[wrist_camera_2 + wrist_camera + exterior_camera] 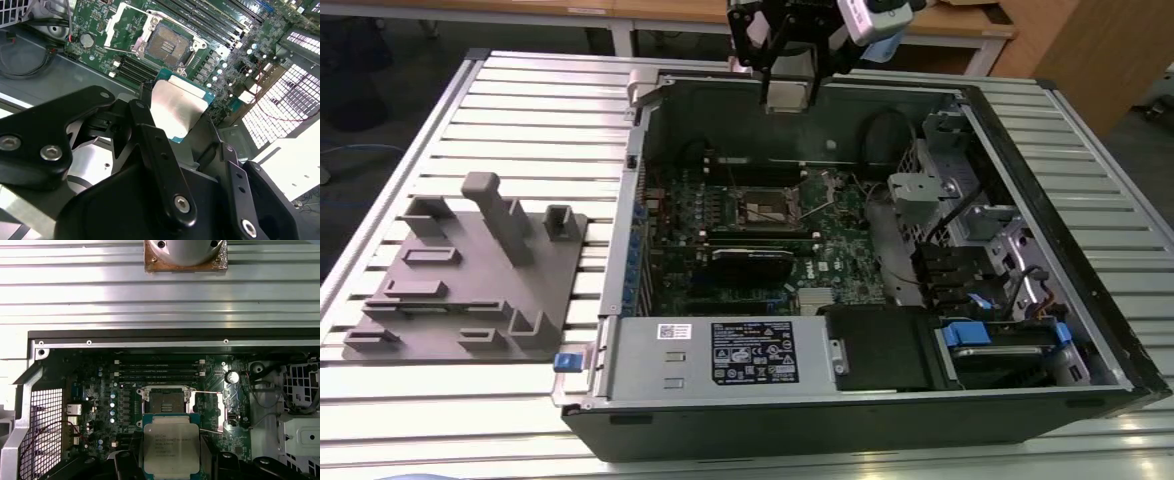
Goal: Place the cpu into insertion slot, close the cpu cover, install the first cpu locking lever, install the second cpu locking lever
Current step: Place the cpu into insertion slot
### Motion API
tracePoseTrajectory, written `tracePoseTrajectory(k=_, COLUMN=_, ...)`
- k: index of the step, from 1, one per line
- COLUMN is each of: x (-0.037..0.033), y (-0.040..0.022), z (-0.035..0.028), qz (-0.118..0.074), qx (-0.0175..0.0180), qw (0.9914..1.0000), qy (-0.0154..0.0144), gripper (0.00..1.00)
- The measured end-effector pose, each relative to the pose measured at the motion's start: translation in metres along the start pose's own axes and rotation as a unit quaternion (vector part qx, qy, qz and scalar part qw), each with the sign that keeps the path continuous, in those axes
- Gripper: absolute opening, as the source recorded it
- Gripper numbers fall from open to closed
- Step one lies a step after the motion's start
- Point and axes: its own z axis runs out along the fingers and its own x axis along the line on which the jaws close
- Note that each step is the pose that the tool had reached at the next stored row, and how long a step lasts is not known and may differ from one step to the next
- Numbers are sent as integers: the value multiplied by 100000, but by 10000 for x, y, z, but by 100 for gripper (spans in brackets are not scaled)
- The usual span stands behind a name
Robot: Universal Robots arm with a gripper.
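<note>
The black hand [180,125] holds the flat silver square cpu [177,107]; keep it level and lined up over the dark square socket [170,45]

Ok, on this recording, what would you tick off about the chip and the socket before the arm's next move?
1. Chip gripped by the pincer: ok, it is clamped in both wrist views.
2. Socket free of anything: ok, its bare contact field shows.
3. Cover swung off the socket: ok, it lies open beside it.
4. Chip square to the socket: ok, their edges look roughly parallel in the first wrist view.
5. Chip's corner marks matching the socket: cannot tell.
6. Chip seated: not ok, it hangs well above the board inside the computer case.
</note>
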Motion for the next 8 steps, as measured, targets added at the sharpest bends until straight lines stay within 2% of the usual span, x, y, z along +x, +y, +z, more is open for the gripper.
tracePoseTrajectory(k=8, x=-1, y=-2, z=26, qz=-1, qx=-14, qw=100000, qy=-5, gripper=54)
